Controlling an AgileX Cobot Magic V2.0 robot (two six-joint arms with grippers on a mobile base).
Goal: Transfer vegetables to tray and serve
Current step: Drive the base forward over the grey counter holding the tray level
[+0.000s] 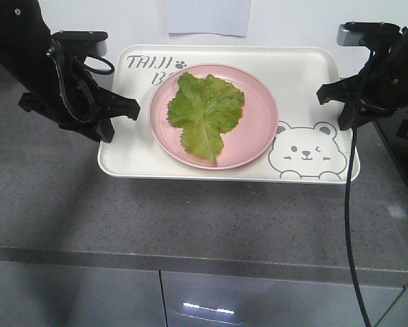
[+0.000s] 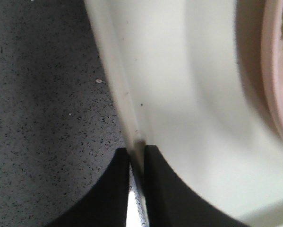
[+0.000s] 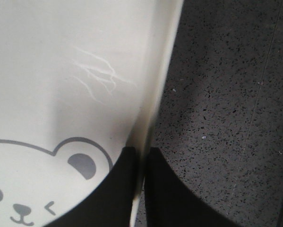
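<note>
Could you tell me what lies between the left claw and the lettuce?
In the front view, only bare tray floor and the pink plate rim lie between the left claw, shut on the tray's edge, and the lettuce.

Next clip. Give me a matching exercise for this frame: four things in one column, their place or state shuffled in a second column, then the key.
Things
1. lettuce
2. pink plate
3. tray
4. left gripper

Place or state
A. shut on the tray's rim
B. lies on the pink plate
C. carries a bear drawing
D. stands on the tray

Pairs: 1-B, 2-D, 3-C, 4-A
</note>
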